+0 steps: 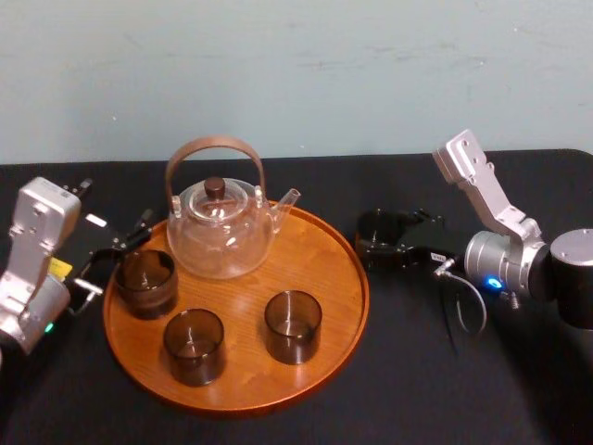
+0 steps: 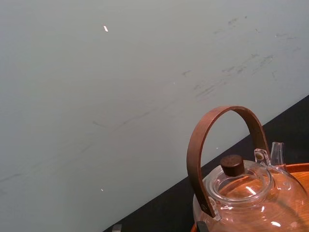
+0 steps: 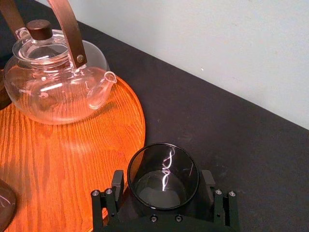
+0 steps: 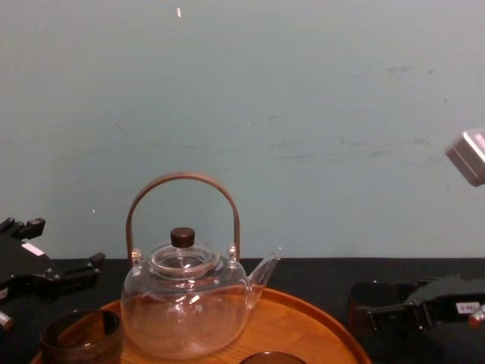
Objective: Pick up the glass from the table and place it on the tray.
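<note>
Right claw (image 3: 163,180) straddles the glass (image 3: 163,166) beside the tray (image 3: 72,159); it's open, not clamped. It's slick and brittle, so I'd squeeze mid-wall gently. Left claw (image 1: 116,258) idles, apart.

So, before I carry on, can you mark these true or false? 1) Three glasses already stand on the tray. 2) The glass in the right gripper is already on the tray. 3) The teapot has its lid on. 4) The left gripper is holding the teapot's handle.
1) True: three dark glasses stand on the tray.
2) False: the right gripper is open around the fourth glass over the black table, just right of the tray's rim.
3) True: the teapot has its lid in place.
4) False: the left gripper is open at the tray's left edge, beside one of the glasses, away from the handle.
</note>
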Robot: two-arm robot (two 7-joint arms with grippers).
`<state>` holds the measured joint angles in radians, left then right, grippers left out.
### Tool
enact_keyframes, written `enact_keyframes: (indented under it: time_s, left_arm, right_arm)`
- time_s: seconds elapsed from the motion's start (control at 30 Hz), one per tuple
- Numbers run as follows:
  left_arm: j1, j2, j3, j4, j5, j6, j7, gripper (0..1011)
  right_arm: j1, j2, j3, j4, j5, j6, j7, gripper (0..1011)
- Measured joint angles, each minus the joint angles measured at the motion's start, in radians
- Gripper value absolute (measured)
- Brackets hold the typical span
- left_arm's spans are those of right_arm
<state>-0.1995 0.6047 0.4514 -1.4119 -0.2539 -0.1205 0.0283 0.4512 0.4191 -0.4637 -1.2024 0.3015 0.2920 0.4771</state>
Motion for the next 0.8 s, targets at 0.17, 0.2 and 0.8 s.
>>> enact_keyframes:
  time_s: [0.17, 0.2, 0.8]
  left_arm:
    - [0.0, 0.0, 0.0, 0.0, 0.0, 0.0, 0.0, 1001]
    - [0.0, 0.0, 0.0, 0.0, 0.0, 0.0, 0.0, 1001]
    - [0.0, 0.0, 0.0, 0.0, 0.0, 0.0, 0.0, 1001]
  right_arm:
    - [0.0, 0.0, 0.0, 0.0, 0.0, 0.0, 0.0, 1002]
    - [0.0, 0.0, 0.001, -0.001, 0.0, 0.0, 0.0, 1002]
    - [0.0, 0.0, 0.002, -0.001, 0.005, 0.0, 0.0, 883]
